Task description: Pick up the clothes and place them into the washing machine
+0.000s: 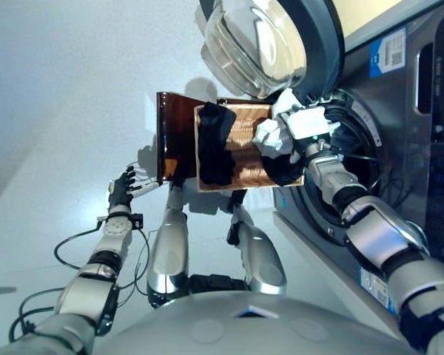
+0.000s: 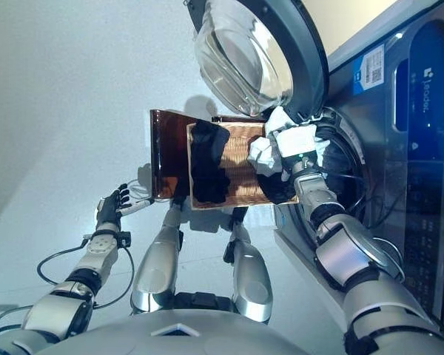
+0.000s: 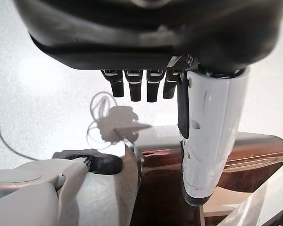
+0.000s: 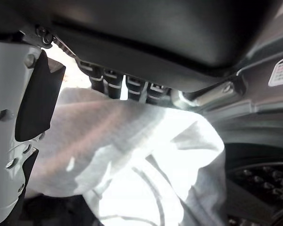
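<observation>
Right hand (image 1: 300, 126) open at white garment (image 4: 132, 155), bunched at washing machine drum opening (image 1: 355, 155) just beyond fingers. Judged light, limp, crushable; best held by gathered folds. Dark garment (image 1: 214, 144) left in brown basket (image 1: 240, 151) beside. Left hand (image 1: 122, 185) slack, empty, well apart.

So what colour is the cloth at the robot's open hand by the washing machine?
White. The cloth at the right hand shows best in the right wrist view.

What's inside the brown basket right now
A dark garment lies in the brown basket. The right hand, open at a white garment by the washing machine opening, covers the basket's near corner, so anything there is hidden.
</observation>
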